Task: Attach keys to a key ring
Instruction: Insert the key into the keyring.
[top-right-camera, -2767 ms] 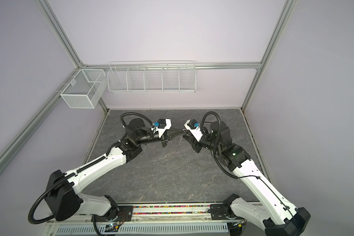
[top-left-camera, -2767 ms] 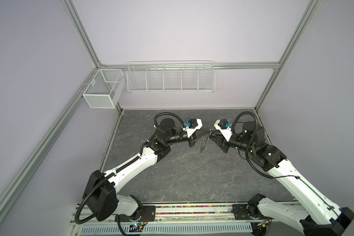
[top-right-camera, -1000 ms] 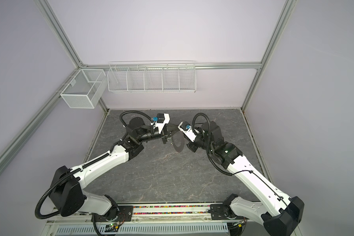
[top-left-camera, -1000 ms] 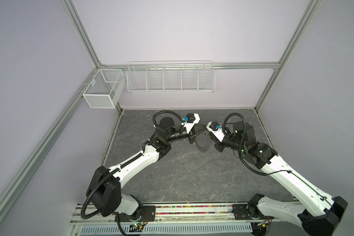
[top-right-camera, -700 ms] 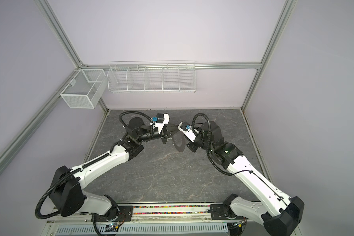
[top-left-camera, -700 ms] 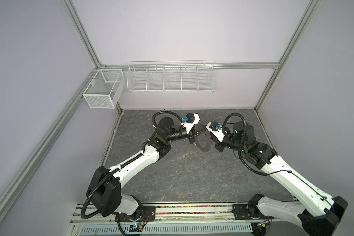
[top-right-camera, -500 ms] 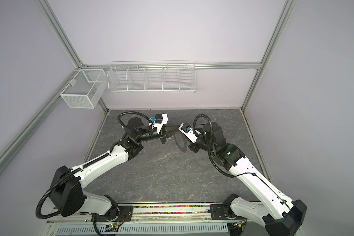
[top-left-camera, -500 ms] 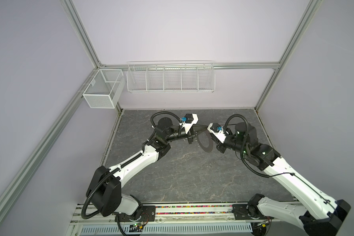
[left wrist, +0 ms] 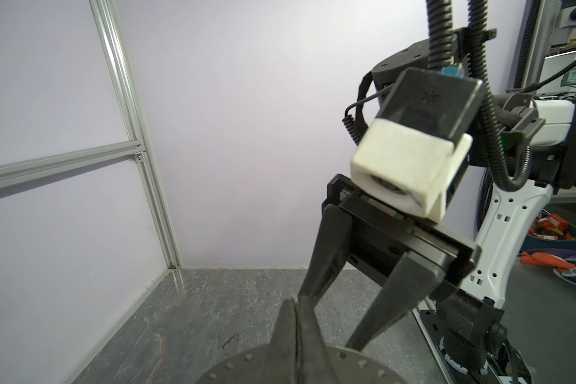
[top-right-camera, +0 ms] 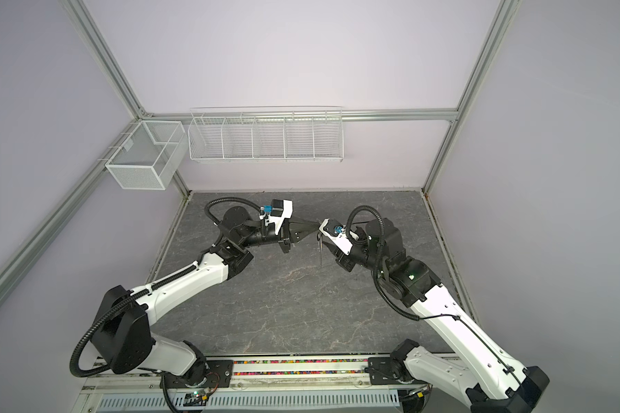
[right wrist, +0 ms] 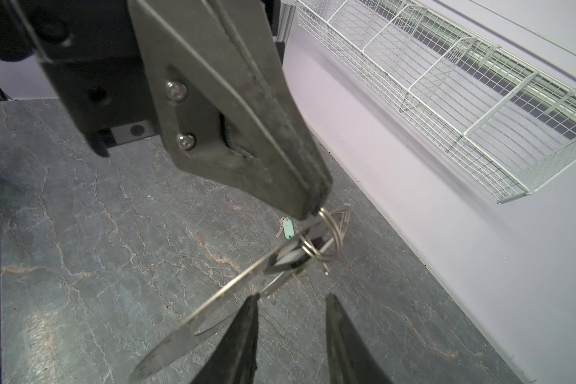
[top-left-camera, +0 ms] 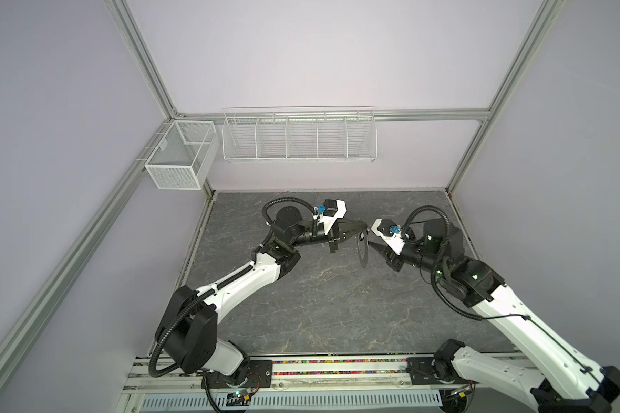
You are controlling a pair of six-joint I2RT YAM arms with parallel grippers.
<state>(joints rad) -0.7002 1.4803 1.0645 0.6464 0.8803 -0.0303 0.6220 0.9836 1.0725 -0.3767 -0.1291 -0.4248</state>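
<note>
The key ring (top-left-camera: 363,250), a flat grey disc, hangs on edge in the air between the two arms; in a top view it is only a thin line (top-right-camera: 321,250). My left gripper (right wrist: 316,210) is shut on a wire loop (right wrist: 331,229) at the disc's rim (right wrist: 213,302). A dark tag (right wrist: 288,258) hangs among the loops. A small key with a pale green tag (right wrist: 288,230) shows beyond the disc, seemingly on the table. My right gripper (right wrist: 292,296) is open; one fingertip (right wrist: 254,299) is at the disc's edge and nothing is between the jaws. In the left wrist view the disc (left wrist: 246,365) lies below the shut left gripper (left wrist: 296,301).
A white wire shelf (top-left-camera: 298,137) with several compartments hangs on the back wall. A mesh basket (top-left-camera: 179,155) is fixed at the back left corner. The grey stone-patterned table (top-left-camera: 319,304) ends at the arms' base rail in front.
My right gripper is still open, close to the key ring. The disc still hangs from the left gripper alone.
</note>
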